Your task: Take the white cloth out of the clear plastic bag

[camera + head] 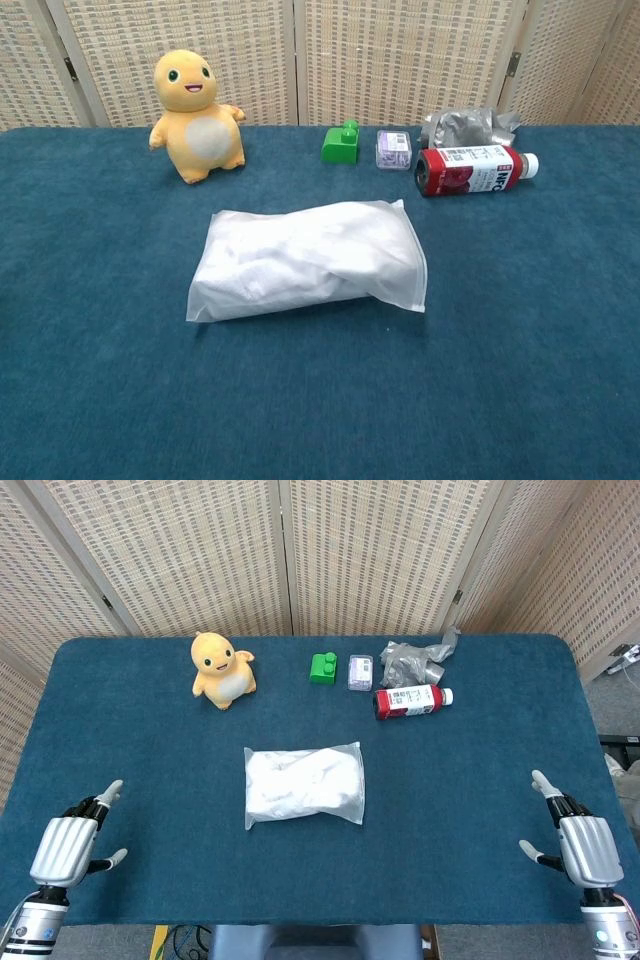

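A clear plastic bag (pixel 304 785) lies flat in the middle of the blue table, bulging with the white cloth (pixel 300 780) inside it; the chest view shows the same bag (pixel 310 260) with the cloth (pixel 290 262) filling it. My left hand (pixel 70 845) hovers at the table's near left corner, fingers spread, holding nothing. My right hand (pixel 580 842) mirrors it at the near right corner, also empty with fingers apart. Both hands are well away from the bag and do not show in the chest view.
Along the back of the table (pixel 150 750) stand a yellow plush toy (pixel 221 669), a green block (pixel 323 668), a small purple box (pixel 360 671), a crumpled grey foil pack (pixel 415 658) and a red bottle (pixel 411 701) lying on its side.
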Robot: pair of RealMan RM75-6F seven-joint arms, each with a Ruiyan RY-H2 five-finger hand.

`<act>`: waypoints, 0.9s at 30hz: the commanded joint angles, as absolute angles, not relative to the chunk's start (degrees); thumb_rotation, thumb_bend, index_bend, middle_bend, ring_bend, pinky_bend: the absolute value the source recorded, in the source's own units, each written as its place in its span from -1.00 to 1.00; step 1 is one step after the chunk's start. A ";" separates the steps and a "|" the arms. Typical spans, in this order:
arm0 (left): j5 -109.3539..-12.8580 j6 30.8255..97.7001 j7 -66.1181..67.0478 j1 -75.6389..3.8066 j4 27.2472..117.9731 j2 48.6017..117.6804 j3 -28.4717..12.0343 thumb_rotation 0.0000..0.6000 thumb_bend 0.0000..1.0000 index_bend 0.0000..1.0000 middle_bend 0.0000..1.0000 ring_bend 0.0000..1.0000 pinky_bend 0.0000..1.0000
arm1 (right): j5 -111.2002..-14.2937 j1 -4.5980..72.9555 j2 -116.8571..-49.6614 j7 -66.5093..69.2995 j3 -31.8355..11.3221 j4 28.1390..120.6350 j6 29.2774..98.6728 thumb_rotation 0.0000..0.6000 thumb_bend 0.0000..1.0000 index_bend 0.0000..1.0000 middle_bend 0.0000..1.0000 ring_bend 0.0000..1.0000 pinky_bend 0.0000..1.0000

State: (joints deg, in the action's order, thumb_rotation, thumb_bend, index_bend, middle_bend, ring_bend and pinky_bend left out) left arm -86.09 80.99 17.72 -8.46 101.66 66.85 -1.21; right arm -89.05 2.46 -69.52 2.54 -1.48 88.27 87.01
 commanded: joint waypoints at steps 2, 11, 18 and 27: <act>-85.22 80.20 17.66 -8.86 101.30 66.66 -1.49 1.00 -0.73 -1.00 -0.48 -0.49 -0.15 | -88.88 2.61 -69.52 2.62 -1.73 88.20 86.88 1.00 -0.97 -1.00 -0.56 -0.49 -0.07; -86.94 80.77 15.60 -9.72 104.00 66.18 -2.13 1.00 -0.78 -0.95 -0.48 -0.49 -0.13 | -89.34 3.34 -69.14 2.20 -2.08 88.92 86.38 1.00 -0.97 -1.00 -0.56 -0.49 -0.08; -87.04 77.09 16.54 -13.35 109.97 66.31 -3.95 1.00 -0.96 -0.88 -0.89 -0.58 -0.15 | -89.40 3.25 -68.78 2.04 -2.16 89.19 86.74 1.00 -0.97 -1.00 -0.56 -0.49 -0.09; -77.75 69.50 28.69 -21.55 118.68 72.01 -9.16 1.00 -1.00 -1.00 -1.00 -1.00 -0.44 | -89.32 3.21 -68.48 1.69 -2.14 89.54 86.73 1.00 -0.97 -1.00 -0.56 -0.49 -0.09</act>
